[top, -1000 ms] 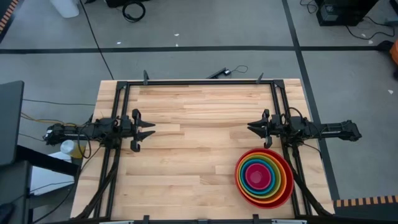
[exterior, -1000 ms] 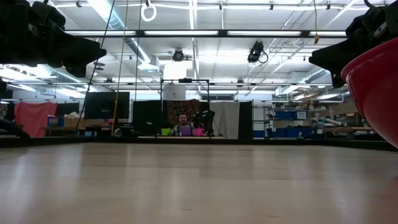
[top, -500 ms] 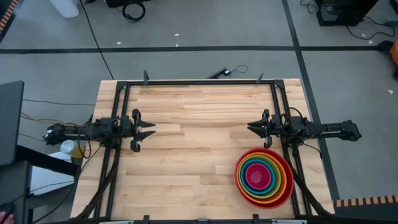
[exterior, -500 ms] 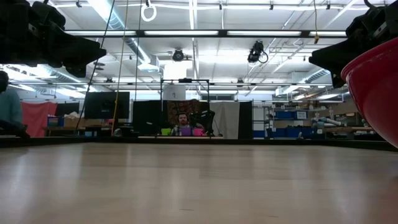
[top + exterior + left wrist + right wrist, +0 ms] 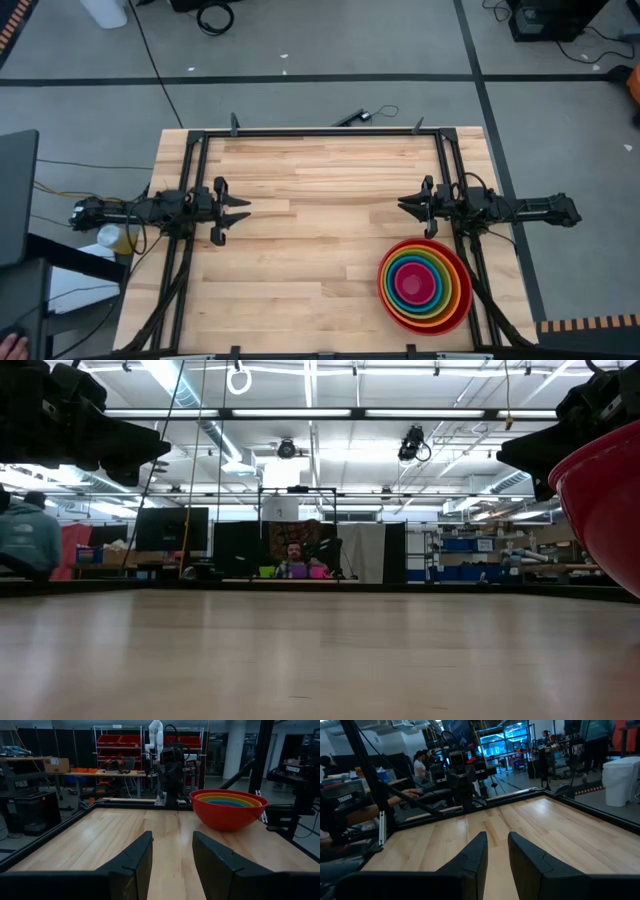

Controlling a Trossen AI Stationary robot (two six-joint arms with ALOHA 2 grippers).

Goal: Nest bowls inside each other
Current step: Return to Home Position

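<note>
Several rainbow-coloured bowls (image 5: 424, 284) sit nested one inside another, the red outermost, resting on the wooden table near its front right corner. The stack also shows in the left wrist view (image 5: 227, 809), and its red wall shows at the low view's right edge (image 5: 600, 500). My left gripper (image 5: 240, 210) hangs level at the table's left side, open and holding nothing (image 5: 172, 840). My right gripper (image 5: 405, 207) hangs level at the right side, just behind the bowls, open by a narrower gap and also holding nothing (image 5: 497, 840).
A black metal frame (image 5: 320, 132) runs along the table's far edge and down both sides under the arms. Bare wood (image 5: 320, 230) lies between the two grippers. A person (image 5: 30, 540) is in the room beyond the table.
Both arms have kept still and the bowls have not moved. A person has walked into the low view's far left, in the room behind the table.
</note>
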